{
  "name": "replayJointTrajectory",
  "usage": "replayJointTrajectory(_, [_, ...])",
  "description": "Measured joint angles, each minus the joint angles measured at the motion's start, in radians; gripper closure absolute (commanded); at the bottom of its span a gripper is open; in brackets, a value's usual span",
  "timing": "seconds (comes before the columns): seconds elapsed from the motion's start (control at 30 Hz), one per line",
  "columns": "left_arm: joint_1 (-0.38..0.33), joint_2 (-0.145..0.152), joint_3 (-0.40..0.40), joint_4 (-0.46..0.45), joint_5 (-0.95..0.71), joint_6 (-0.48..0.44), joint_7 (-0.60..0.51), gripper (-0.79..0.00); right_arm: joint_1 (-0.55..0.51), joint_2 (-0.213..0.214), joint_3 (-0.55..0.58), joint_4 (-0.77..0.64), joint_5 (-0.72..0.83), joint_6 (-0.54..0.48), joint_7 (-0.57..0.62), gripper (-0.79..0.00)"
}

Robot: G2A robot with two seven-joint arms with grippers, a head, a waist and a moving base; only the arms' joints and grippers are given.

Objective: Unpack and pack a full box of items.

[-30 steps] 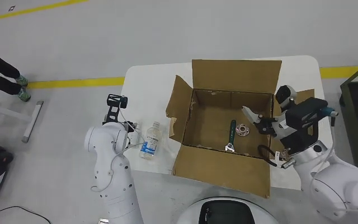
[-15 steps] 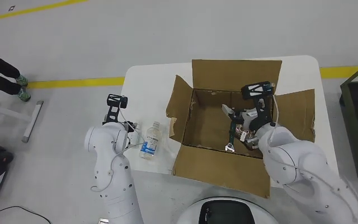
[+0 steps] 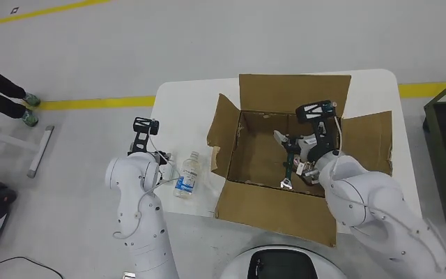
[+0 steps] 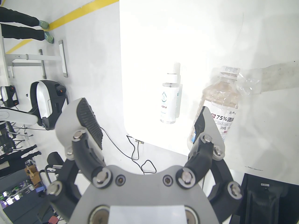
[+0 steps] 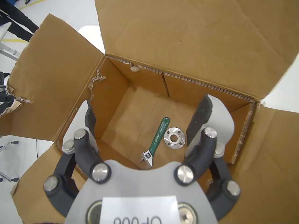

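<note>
An open cardboard box [image 3: 272, 206] stands on the white table [image 3: 182, 97] with its flaps spread. On its floor lie a green-handled wrench [image 5: 157, 138] and, close beside it, a round metal flange [image 5: 174, 138]. My right gripper [image 5: 146, 116] hangs open above the box's inside, over these two, holding nothing; the top view shows it as the right gripper [image 3: 294, 148] over the wrench [image 3: 288, 171]. A clear bottle [image 4: 222, 108] and a small spray bottle [image 4: 169, 101] lie on the table left of the box. My left gripper [image 4: 146, 124] is open just off the table's edge, near the bottles.
The box's tall back flap [image 3: 294, 93] stands up and its side flap [image 3: 221, 136] leans toward the bottle [image 3: 187, 174]. The table's edge [image 4: 121, 71] runs close to the spray bottle. A cable [image 4: 137, 155] hangs below the table's corner.
My right arm has swung from the box's right side to above its inside, gripper now over the wrench and flange. The left arm and bottles have not moved.
</note>
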Motion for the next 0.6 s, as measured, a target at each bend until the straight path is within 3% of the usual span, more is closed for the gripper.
replayJointTrajectory(0.17, [0.000,0.000,0.000,0.000,0.000,0.000,0.000,-0.785,0.063,-0.013,-0.031,0.049,-0.044,0.069,0.077,-0.785])
replayJointTrajectory(0.33, [0.000,0.000,0.000,0.000,0.000,0.000,0.000,-0.785,0.167,-0.032,-0.068,0.115,-0.018,0.156,0.247,-0.785])
replayJointTrajectory(0.43, [0.000,0.000,0.000,0.000,0.000,0.000,0.000,-0.785,0.215,-0.039,-0.095,0.164,-0.033,0.155,0.361,-0.785])
replayJointTrajectory(0.6, [0.000,0.000,0.000,0.000,0.000,0.000,0.000,-0.785,0.227,-0.055,-0.086,0.250,-0.017,0.092,0.428,-0.785])
